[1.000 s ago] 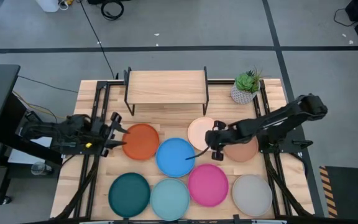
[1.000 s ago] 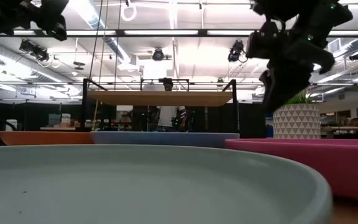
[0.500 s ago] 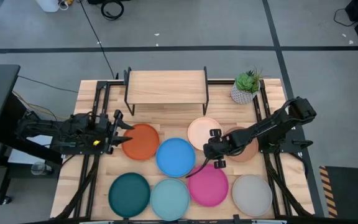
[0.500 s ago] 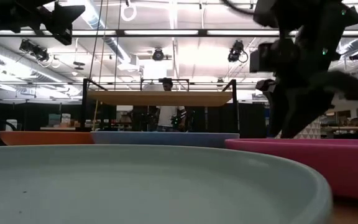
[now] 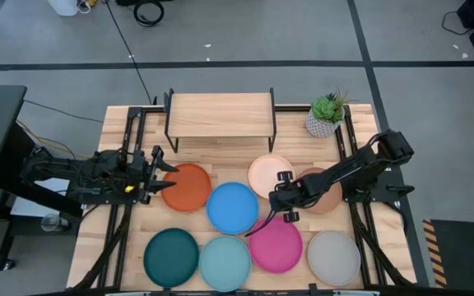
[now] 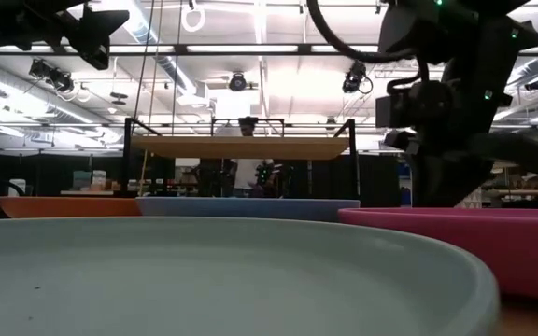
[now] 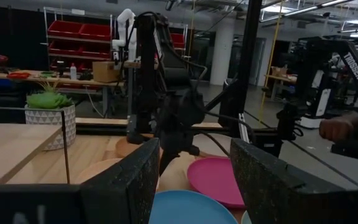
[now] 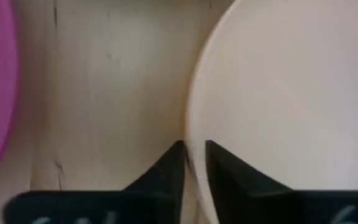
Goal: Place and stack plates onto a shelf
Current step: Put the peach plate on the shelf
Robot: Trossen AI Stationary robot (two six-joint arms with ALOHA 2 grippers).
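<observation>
Since a second ago the left hand (image 5: 156,173) has barely moved; it hovers at the orange plate's (image 5: 188,187) left edge with fingers apart, holding nothing. The right hand (image 5: 283,196) has come down and forward, from above the peach plate (image 5: 267,173) to its near rim; its fingers (image 8: 169,171) now stand close together astride that rim, one outside and one inside.

Taking the blue plate (image 5: 233,207) as landmark: the orange plate touches its left side, the peach plate sits at its far right, and the pink plate (image 5: 276,245) at its near right. The shelf (image 5: 220,115) stands beyond it at the bench's (image 5: 220,160) far edge, its top bare.
</observation>
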